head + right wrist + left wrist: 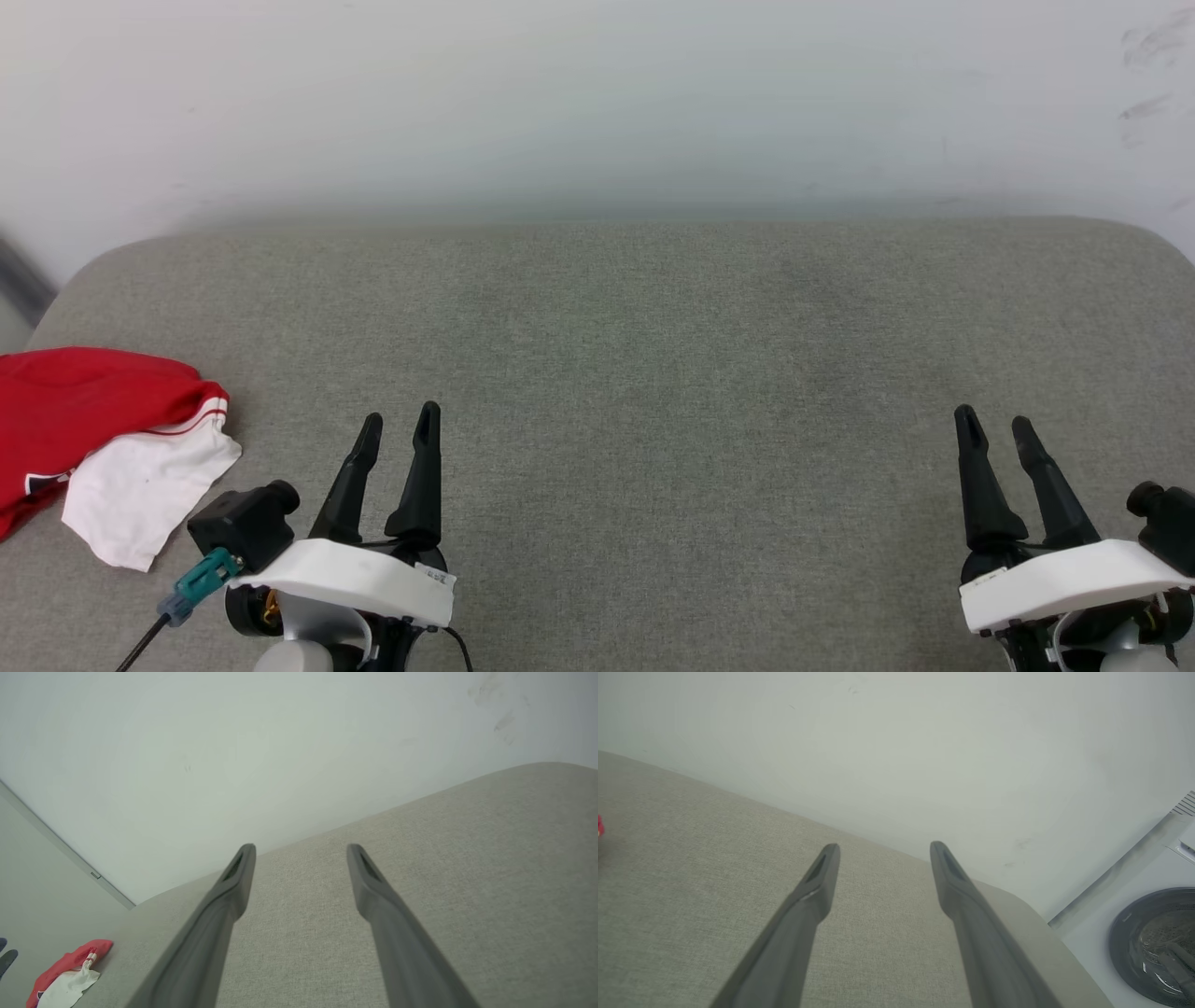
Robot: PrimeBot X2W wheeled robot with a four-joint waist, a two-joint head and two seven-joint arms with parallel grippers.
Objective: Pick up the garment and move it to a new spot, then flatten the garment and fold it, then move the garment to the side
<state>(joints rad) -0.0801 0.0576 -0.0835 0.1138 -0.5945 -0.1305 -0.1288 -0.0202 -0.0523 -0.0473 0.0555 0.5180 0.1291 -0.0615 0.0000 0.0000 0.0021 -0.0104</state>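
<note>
Left tool (401, 415) spread, garment (89, 411) crumpled nearby

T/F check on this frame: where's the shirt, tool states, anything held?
1. The shirt lies bunched at the left of the grey surface. True.
2. The left tool grips the shirt. False: it is open, apart from the shirt, and holds nothing.
3. The right tool is open and empty. True.
4. The shirt is folded flat in the middle. False: it is crumpled, one white sleeve spilling out, at the left.
5. A washer shows in the left wrist view. True.
</note>
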